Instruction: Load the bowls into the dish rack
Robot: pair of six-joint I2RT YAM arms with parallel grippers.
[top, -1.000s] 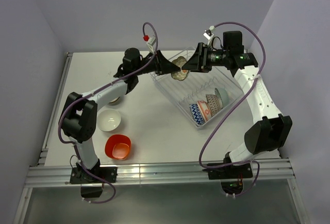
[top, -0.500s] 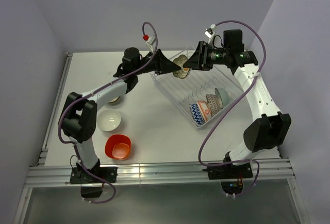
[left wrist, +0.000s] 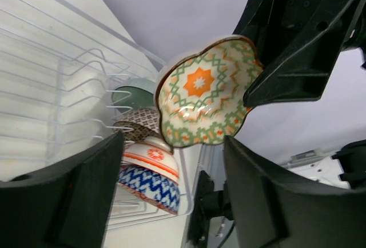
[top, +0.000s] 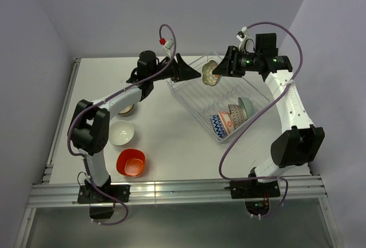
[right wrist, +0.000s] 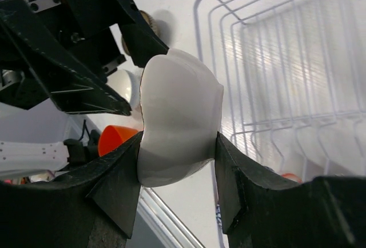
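The flower-shaped bowl [top: 209, 73] hangs on edge above the far end of the dish rack [top: 189, 102], with my right gripper [top: 219, 71] shut on it. In the right wrist view its white underside [right wrist: 180, 122] is clamped between both fingers. My left gripper [top: 193, 72] stands open just left of it; the patterned inside [left wrist: 203, 96] faces it beyond the spread fingers [left wrist: 86, 191], without touching. Blue zigzag [top: 219, 126], patterned orange [top: 226, 121], grey-brown [top: 235, 112] and teal [top: 246, 106] bowls stand in the rack's near end.
On the table at the left lie a white bowl [top: 122, 132] and an orange-red bowl [top: 131, 163]. A dark bowl [top: 127, 111] is partly hidden under the left arm. The rack's far rows of tines [right wrist: 286, 59] hold nothing.
My left gripper has opened and let go of the flower-shaped bowl. The right gripper, still shut on it, has drawn it slightly right.
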